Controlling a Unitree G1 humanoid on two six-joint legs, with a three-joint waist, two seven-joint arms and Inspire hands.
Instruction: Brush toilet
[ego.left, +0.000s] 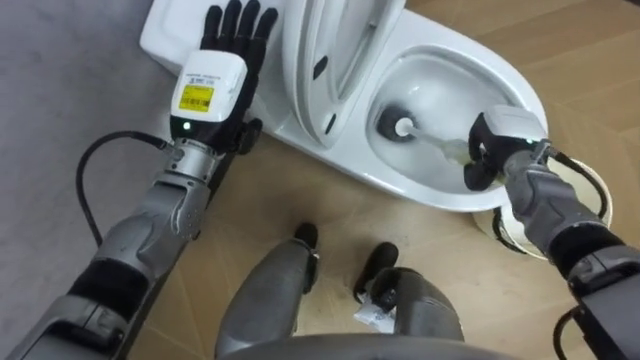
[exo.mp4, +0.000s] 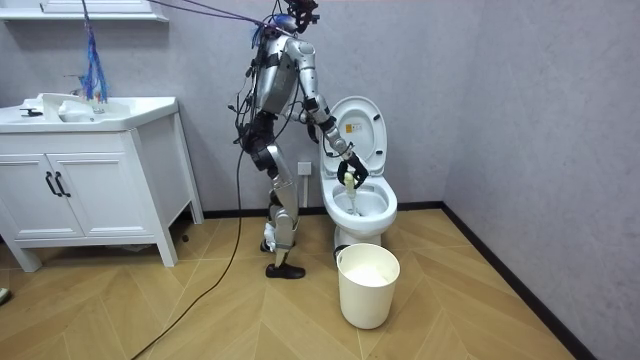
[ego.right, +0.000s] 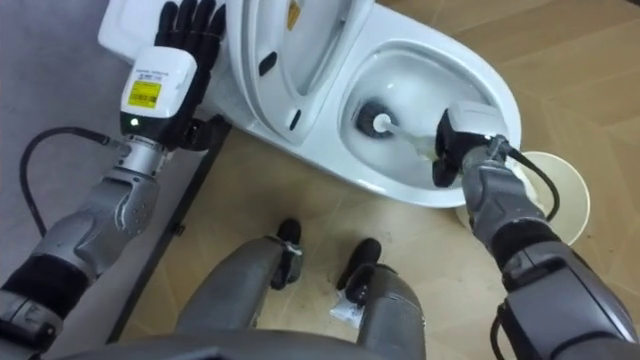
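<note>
Standing at toilet (ego.left: 437, 192) on wood floor (exo.mp4: 200, 310), grey walls, vanity (exo.mp4: 90, 190) at room view's left, bin (exo.mp4: 367, 285) near bowl | left hand (ego.left: 232, 45) flat on cistern (ego.left: 165, 35), fingers straight | right hand (ego.left: 495, 145) clenched round brush (ego.left: 403, 127), head in bowl, handle mostly hidden

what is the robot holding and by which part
The right hand grips the toilet brush by its handle end; the left hand rests open on the tank, holding nothing.

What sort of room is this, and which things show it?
Most likely a bathroom: a white toilet with a brush in its bowl, a basin on a white cabinet, and a bin beside the toilet.
</note>
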